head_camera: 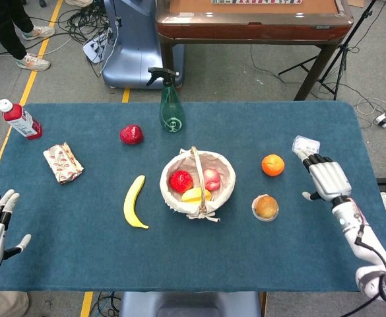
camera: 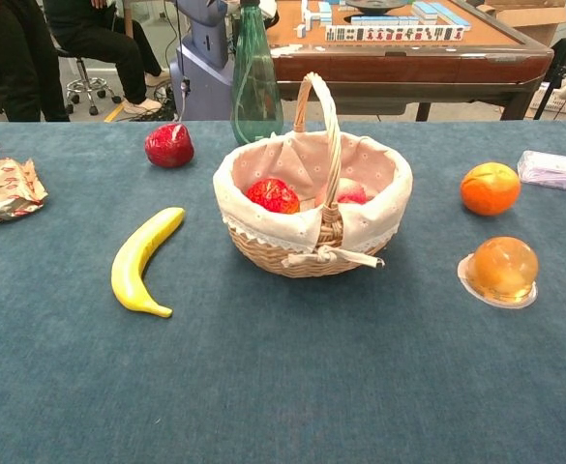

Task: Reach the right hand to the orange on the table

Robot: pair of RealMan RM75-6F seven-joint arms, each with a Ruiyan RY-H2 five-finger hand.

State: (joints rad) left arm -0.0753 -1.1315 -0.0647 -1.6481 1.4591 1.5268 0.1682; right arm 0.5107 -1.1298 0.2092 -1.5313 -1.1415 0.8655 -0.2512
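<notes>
The table holds a basket at its middle. My right hand, fingers spread and empty, hovers beside the orange, which sits right of the basket, ready for grasping.

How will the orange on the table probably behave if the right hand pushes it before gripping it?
The orange is round and lies loose on the flat cloth, so it will probably roll away. Its skin looks smooth, so fingers might slip. The right hand is open beside it, not touching.
</notes>
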